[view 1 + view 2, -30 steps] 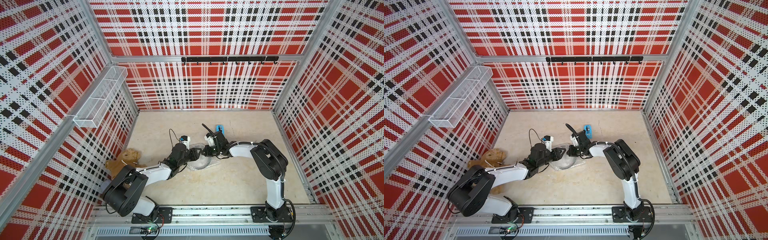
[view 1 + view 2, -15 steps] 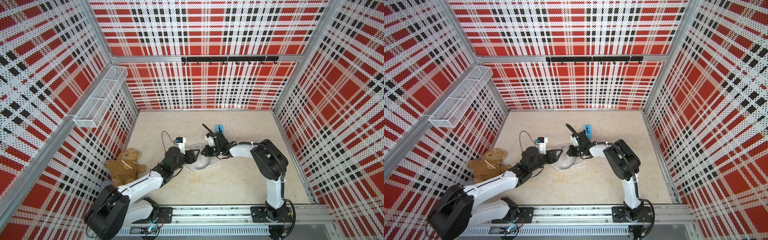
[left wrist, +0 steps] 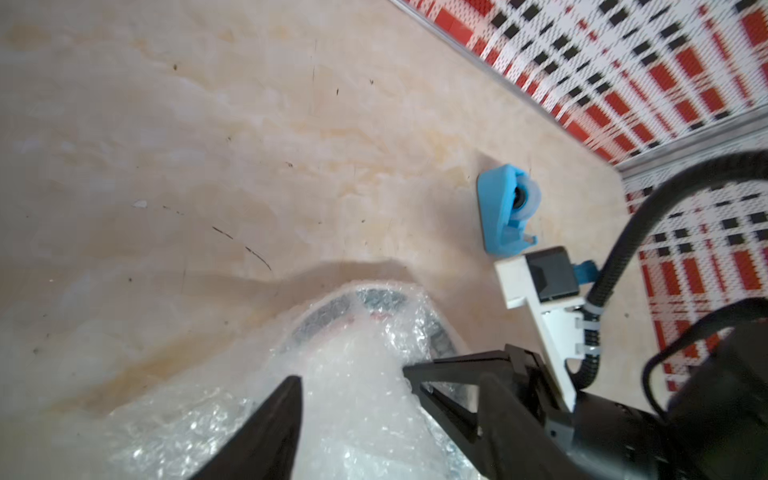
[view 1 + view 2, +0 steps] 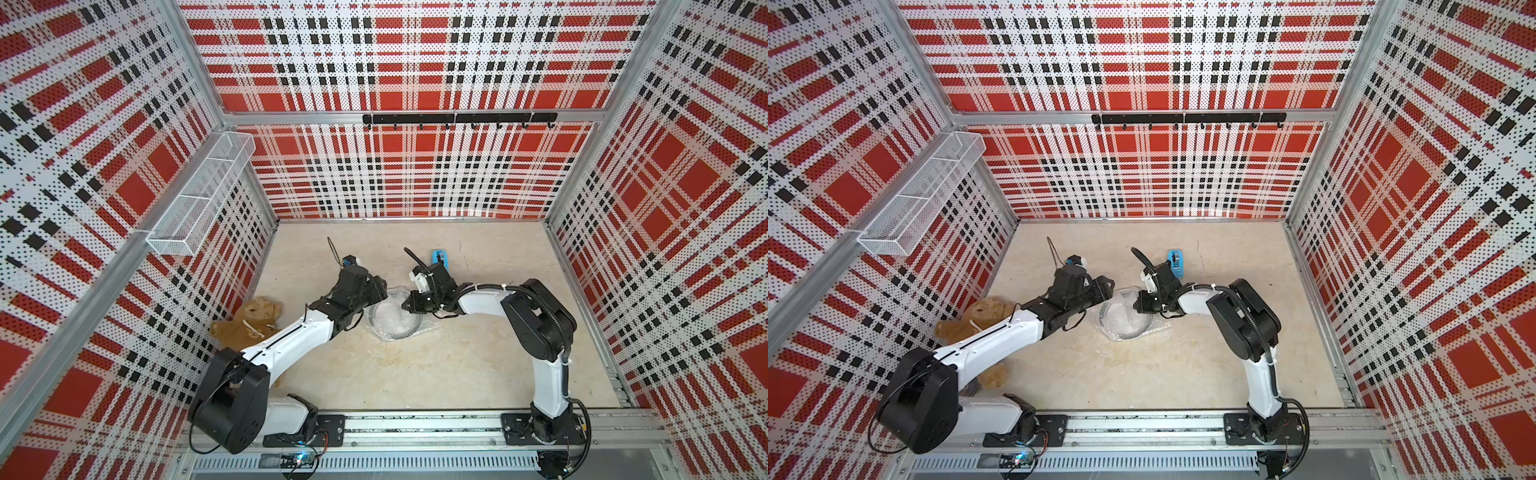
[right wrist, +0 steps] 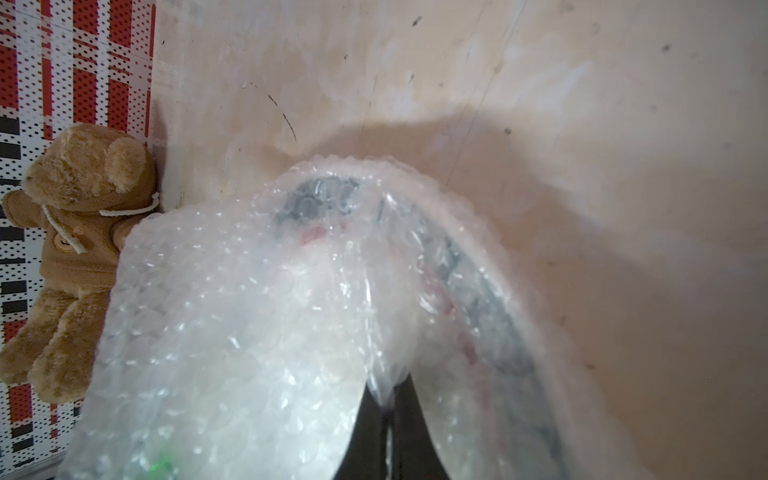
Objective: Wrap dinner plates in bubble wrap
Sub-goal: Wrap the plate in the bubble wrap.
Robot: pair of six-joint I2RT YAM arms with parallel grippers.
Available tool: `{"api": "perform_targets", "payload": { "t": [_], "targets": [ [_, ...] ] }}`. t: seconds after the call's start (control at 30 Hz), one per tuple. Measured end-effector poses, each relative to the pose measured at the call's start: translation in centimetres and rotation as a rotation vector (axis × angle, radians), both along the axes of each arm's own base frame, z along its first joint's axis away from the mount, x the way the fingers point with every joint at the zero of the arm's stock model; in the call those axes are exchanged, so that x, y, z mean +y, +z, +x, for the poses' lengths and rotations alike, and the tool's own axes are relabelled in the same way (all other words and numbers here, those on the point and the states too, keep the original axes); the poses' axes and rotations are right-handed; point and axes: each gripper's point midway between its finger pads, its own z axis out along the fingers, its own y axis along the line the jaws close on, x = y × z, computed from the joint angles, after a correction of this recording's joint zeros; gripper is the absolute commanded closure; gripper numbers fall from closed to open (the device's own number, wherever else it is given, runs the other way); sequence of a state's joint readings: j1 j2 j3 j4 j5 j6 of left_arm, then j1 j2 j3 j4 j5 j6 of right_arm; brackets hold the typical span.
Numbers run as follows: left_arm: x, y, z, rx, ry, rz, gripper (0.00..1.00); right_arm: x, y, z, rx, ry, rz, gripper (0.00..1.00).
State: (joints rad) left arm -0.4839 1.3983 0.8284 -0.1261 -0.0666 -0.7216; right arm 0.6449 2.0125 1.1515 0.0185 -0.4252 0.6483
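Note:
The dinner plate lies mid-table under folded bubble wrap. Its dark rim with red marks shows through the wrap. My left gripper hovers at the plate's left edge. It is open, with the wrap below its spread fingers and nothing pinched. My right gripper is at the plate's far right edge, shut on a gathered fold of bubble wrap. It also shows in the left wrist view.
A blue tape dispenser stands just behind the right wrist. A brown teddy bear lies against the left wall, partly under the left arm. A white wire basket hangs on the left wall.
The left gripper's jaws have spread apart. Its arm swung out low to the left, then came back with the gripper a little farther back at the plate's edge. The right gripper has stayed put, pinching the wrap.

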Motion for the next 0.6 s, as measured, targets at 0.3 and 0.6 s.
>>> {"api": "perform_targets", "payload": {
  "t": [0.3, 0.6],
  "targets": [
    [-4.1, -5.5, 0.8, 0.167, -0.098, 0.217, 0.72, 0.0, 0.0, 0.0, 0.0, -0.002, -0.003, 1.0],
    [-5.6, -8.4, -2.4, 0.239, -0.188, 0.277, 0.75, -0.2, 0.0, 0.1, 0.0, -0.013, -0.01, 1.0]
  ]
}}
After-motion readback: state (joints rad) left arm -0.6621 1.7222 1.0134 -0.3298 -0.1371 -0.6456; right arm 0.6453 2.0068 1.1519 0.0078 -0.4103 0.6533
